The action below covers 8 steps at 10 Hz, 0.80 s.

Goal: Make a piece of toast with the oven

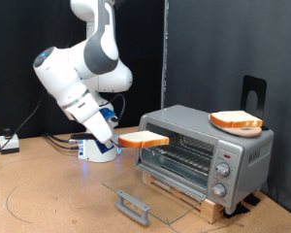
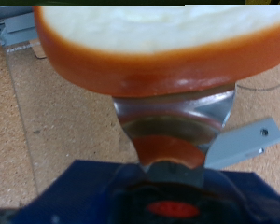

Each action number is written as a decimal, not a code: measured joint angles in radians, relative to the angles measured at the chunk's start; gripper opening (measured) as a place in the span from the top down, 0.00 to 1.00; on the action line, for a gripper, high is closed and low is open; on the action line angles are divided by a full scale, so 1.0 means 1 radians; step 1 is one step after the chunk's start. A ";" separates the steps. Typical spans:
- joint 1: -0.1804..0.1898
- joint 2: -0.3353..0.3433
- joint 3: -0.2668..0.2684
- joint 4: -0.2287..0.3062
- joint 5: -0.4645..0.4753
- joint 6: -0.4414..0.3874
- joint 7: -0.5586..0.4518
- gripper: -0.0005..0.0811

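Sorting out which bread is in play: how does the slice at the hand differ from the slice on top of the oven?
The toast is on a spatula held in the hand, in the air before the oven; the other slice rests on the oven's top. The toast looks thinner; the other slice thicker. Both have pale faces and orange-brown crusts.

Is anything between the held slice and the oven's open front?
No. In the exterior view, the piece of toast on the spatula nearly meets the oven opening.

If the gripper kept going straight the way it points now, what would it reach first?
Probably the oven's lowered glass door or the table under it: the gripper, holding a spatula with the piece of toast on it, points mostly down, though depth is unclear.
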 joint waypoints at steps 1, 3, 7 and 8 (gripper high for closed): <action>0.012 0.000 0.019 -0.006 0.005 0.017 0.000 0.43; 0.040 -0.001 0.064 -0.020 0.010 0.062 0.003 0.43; 0.111 -0.018 0.172 -0.059 0.061 0.211 0.020 0.43; 0.126 -0.024 0.195 -0.064 0.075 0.235 0.025 0.43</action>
